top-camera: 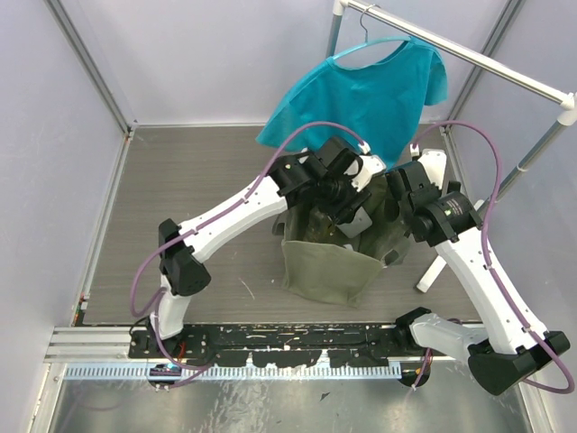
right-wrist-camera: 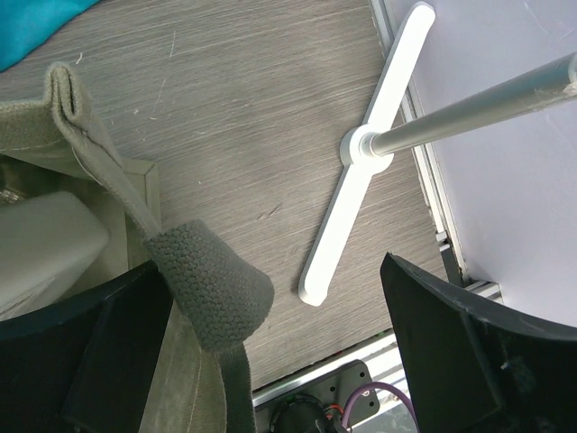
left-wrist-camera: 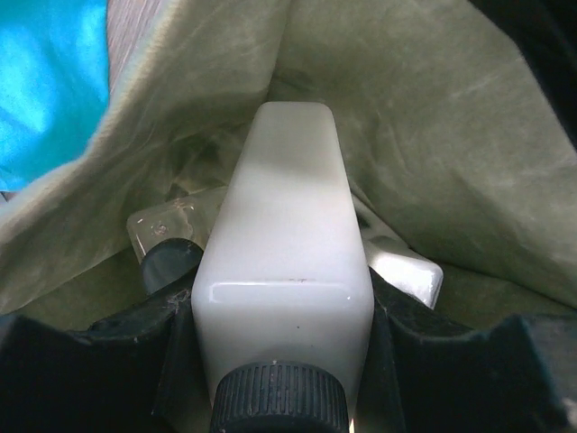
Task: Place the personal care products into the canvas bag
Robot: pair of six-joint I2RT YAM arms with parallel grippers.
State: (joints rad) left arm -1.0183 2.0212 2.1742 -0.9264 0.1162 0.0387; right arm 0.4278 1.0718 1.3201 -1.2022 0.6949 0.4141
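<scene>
The left gripper [left-wrist-camera: 281, 365] is pinching a white bottle [left-wrist-camera: 284, 262] by its sides, well down inside the canvas bag [top-camera: 329, 271]; letting go looks like the next move; the right gripper [right-wrist-camera: 270, 361] hangs spread wide astride the bag's handle [right-wrist-camera: 212, 284].

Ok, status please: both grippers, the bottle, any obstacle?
Left gripper shut on white bottle, inside canvas bag. Right gripper open, bag handle between its jaws. Clear bottle lies below; no obstacle seen.
</scene>
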